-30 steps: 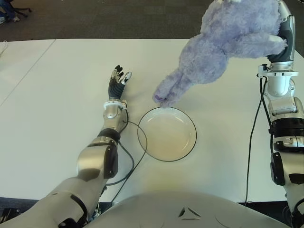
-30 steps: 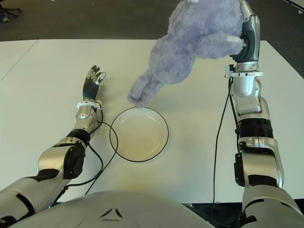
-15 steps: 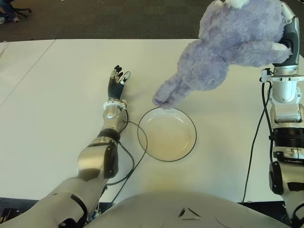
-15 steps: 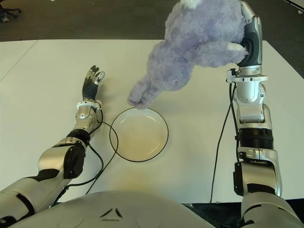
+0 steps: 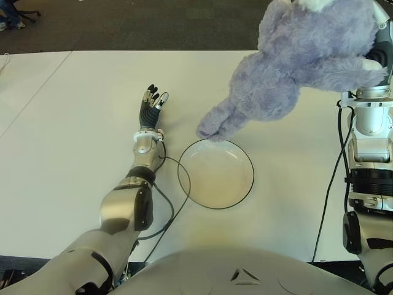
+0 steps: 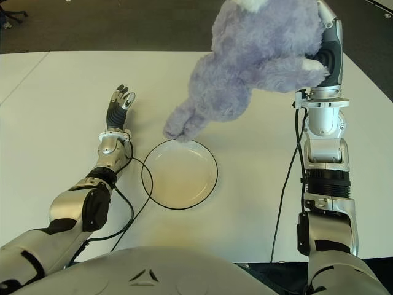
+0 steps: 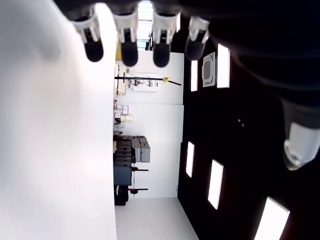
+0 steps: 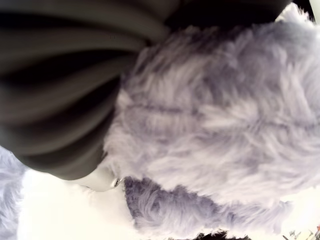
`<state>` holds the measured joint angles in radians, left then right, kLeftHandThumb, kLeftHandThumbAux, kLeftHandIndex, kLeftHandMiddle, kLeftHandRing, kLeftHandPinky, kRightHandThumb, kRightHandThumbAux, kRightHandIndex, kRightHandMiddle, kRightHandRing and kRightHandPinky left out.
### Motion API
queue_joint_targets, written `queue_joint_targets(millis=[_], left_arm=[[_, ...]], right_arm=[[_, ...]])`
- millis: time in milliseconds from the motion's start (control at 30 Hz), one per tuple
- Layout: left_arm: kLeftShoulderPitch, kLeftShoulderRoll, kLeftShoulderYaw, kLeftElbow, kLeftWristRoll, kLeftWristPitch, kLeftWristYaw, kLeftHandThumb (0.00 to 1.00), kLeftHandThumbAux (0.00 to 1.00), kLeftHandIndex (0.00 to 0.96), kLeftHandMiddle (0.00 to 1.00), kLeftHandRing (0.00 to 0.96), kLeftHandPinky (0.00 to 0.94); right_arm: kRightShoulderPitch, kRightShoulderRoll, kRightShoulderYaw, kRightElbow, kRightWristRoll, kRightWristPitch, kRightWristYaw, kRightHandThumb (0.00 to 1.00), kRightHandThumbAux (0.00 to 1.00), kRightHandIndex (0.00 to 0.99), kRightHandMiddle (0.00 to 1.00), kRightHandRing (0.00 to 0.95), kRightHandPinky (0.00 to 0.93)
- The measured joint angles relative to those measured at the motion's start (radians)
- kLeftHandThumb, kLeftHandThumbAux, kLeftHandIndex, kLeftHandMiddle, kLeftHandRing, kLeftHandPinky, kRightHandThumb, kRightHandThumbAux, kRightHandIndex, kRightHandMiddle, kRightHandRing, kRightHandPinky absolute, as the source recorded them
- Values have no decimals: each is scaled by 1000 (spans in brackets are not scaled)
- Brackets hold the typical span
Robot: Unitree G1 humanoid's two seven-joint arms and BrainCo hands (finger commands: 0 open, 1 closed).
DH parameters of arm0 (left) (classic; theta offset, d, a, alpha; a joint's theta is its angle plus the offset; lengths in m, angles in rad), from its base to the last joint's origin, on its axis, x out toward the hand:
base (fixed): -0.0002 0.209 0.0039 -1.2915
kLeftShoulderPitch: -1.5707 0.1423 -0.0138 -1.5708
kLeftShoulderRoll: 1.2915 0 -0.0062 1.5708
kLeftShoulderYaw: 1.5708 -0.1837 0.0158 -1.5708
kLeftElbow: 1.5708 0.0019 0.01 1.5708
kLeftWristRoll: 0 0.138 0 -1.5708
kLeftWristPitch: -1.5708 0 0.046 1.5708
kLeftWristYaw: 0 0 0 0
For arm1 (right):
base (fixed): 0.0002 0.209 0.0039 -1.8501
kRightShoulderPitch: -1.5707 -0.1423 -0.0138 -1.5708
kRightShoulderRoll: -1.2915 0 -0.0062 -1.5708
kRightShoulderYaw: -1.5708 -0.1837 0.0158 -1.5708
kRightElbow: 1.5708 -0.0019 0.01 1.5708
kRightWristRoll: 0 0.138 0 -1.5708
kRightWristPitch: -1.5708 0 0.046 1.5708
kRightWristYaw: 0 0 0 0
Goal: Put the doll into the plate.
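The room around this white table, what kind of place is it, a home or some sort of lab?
Probably a lab or office: a broad bare white table, dark carpet beyond it, and ceiling light panels in the left wrist view. The right hand holds a purple doll above a plate.

This looks like a robotics lab or office test room. A wide white table (image 5: 80, 92) stands on dark carpet (image 5: 153, 24), with the wheeled base of an office chair (image 5: 12, 15) at the far left edge. The left wrist view shows white walls, rectangular ceiling light panels (image 7: 222, 65), a ceiling air vent (image 7: 208, 69) and stacked dark equipment cases (image 7: 131, 150).
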<state>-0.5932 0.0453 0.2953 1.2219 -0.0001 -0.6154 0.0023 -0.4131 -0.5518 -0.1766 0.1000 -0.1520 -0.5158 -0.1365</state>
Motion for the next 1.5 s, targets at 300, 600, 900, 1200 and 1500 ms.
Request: queue_joint_targets(millis=[300,600,900,1200,1500], left_arm=[[0,-2,0,0,1,3,0,0,516,45,102,87,63],[0,-2,-2,1,2,5,1,0,533,50,105,91,65],[1,-3,-5,1,14,6,12,0,548,47,93,90,83],[1,-4,-6,1,22,6,31,0,547,40,88,82,69],[1,-5,-14,1,29,7,43,0,525,38,87,80,69]], right_arm=[[152,142,46,-175,-140,-82,-77,697,719,437,835,846,827],[306,201,173,-184,-355,-190,-124,697,721,436,824,835,819],[326,127,284,-128,-357,-329,-16,692,722,436,827,829,829],[322,108,335,-46,-417,-350,7,694,723,436,836,849,864],[327,92,353,-30,-509,-350,-12,696,725,437,854,868,873]])
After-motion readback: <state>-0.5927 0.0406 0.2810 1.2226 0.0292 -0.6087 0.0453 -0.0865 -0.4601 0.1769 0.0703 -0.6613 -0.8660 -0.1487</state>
